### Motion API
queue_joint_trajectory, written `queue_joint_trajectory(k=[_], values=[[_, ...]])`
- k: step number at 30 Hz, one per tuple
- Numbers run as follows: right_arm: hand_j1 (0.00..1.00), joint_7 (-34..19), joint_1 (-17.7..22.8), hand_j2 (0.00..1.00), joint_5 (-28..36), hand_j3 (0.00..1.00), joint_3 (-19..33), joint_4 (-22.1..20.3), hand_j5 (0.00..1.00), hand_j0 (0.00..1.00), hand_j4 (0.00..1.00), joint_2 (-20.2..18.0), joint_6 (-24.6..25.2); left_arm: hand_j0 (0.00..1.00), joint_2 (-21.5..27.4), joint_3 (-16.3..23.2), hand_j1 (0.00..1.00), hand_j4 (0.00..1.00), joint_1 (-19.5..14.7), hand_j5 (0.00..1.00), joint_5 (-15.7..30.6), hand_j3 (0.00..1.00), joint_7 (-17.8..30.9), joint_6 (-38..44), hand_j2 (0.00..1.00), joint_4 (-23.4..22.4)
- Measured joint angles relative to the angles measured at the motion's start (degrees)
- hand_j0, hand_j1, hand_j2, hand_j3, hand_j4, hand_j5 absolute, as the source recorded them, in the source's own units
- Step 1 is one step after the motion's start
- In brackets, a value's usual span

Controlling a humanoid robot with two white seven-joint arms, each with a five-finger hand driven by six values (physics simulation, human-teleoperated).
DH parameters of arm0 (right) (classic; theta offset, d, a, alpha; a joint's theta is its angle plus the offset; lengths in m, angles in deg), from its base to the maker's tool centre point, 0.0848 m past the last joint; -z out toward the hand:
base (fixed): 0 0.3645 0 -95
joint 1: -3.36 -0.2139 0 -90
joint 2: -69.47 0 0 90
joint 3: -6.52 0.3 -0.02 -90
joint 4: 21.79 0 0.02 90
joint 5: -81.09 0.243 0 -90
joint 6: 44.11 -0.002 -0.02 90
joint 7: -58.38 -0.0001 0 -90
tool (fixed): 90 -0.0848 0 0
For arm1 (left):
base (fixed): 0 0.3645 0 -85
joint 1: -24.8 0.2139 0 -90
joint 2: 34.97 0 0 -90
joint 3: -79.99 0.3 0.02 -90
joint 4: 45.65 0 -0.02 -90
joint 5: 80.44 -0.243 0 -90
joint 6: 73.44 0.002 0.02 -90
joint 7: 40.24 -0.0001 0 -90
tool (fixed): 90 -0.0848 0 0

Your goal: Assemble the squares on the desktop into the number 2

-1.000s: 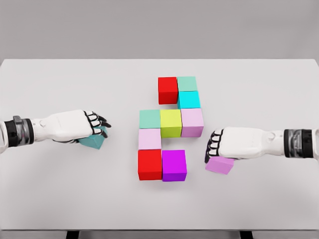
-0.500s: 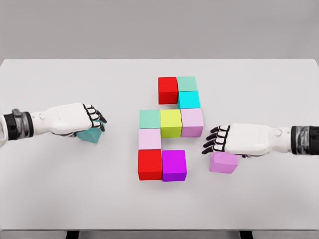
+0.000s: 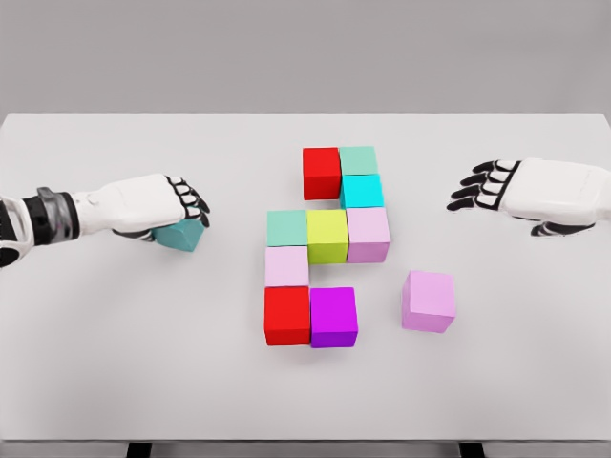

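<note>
Fingers spread and empty, the right hand (image 3: 520, 194) has lifted away from the pink cube (image 3: 429, 301), now resting below it, short of the figure's magenta cube (image 3: 334, 317). The left hand (image 3: 158, 208) still clutches a teal cube (image 3: 179, 234), awaiting placement.

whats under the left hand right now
A teal cube is held under the left hand, over the white table. Only its lower front part shows below the palm and fingers; the rest is covered by the palm, so the contact underneath stays hidden.
</note>
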Motion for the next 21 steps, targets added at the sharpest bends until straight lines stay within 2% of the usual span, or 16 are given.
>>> queue_joint_trajectory(k=[2, 4, 8, 16, 21], values=[[0.86, -0.05, -4.12, 0.86, -0.53, 0.86, -4.12, 1.67, 0.86, 0.86, 0.86, -1.1, 0.03, 0.71, -0.74, 0.04, 0.71, 0.71, -0.79, 0.71, -0.03, 0.71, 0.26, -0.01, 0.71, -0.65], [0.81, -0.07, -6.26, 0.81, -1.84, 0.81, -8.4, 2.44, 0.81, 0.81, 0.81, -1.79, -0.01, 0.71, -1.55, 0.04, 0.71, 0.71, -1.23, 0.71, -0.02, 0.71, 0.38, -0.01, 0.71, -1.47], [0.64, -0.18, -7.21, 0.64, -3.94, 0.64, -13.66, 2.29, 0.64, 0.64, 0.64, -2.49, -0.04, 0.71, -2.54, 0.05, 0.71, 0.71, -2.02, 0.71, -0.03, 0.71, 0.48, -0.01, 0.71, -2.61], [0.64, -0.31, -7.12, 0.64, -6.67, 0.64, -17.52, -2.66, 0.64, 0.64, 0.64, -2.5, -0.04, 0.71, -4.52, 0.06, 0.71, 0.71, -4.13, 0.71, -0.04, 0.71, 0.58, -0.01, 0.71, -5.82], [0.63, -0.32, -7.03, 0.63, -7.59, 0.63, -18.14, -3.51, 0.63, 0.63, 0.63, -2.17, -0.03, 0.71, -6.31, 0.13, 0.71, 0.71, -5.45, 0.71, -0.23, 0.71, 0.6, -0.01, 0.71, -8.2]])
